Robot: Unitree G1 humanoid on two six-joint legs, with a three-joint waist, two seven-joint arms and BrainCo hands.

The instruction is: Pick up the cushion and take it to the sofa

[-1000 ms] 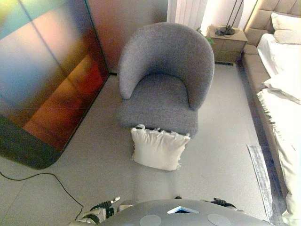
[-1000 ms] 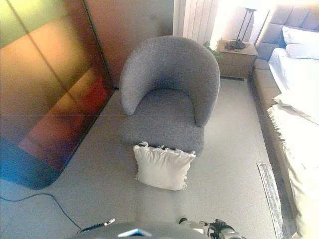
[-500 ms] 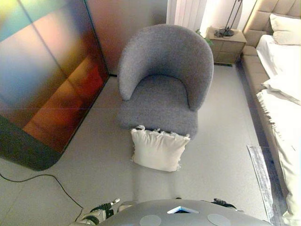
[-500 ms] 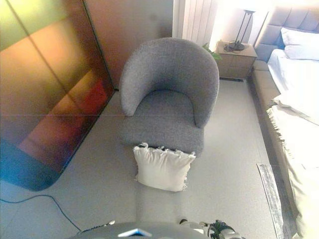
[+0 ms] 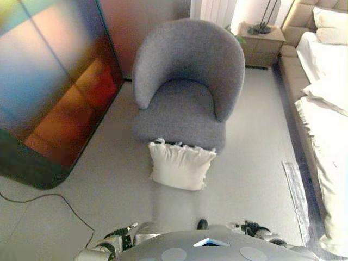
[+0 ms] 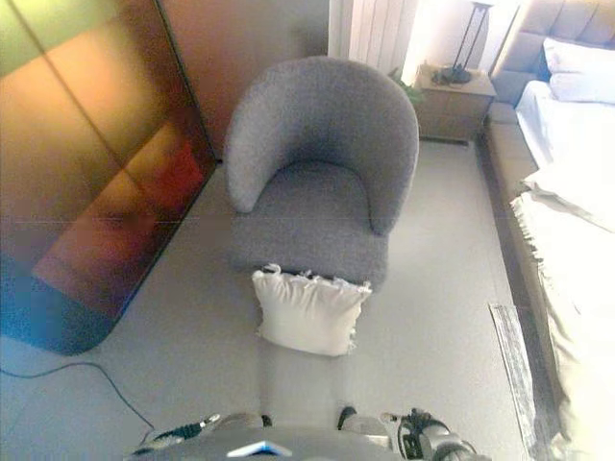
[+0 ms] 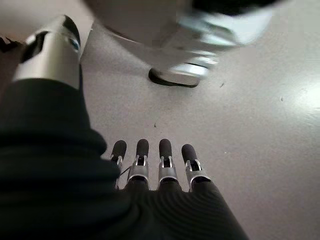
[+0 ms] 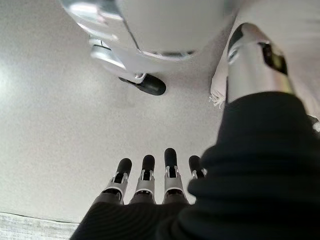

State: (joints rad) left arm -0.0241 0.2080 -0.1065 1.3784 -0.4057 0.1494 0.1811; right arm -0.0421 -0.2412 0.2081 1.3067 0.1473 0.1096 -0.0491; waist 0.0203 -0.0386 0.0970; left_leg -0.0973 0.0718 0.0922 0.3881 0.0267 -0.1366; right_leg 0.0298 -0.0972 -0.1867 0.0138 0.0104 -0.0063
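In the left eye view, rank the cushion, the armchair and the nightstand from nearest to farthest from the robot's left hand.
From the left hand, low at the view's bottom:
1. Cushion, on the floor ahead.
2. Armchair, directly behind the cushion.
3. Nightstand, far corner beside the bed.

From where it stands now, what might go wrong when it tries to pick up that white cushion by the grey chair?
Three risks, I think. The cushion leans on the front of the grey armchair, so a reach could knock into the seat. It sits low on the floor, so the robot must bend far down. Both the left robot hand and the right robot hand are open and empty; soft fabric may slip if gripped at one edge only.
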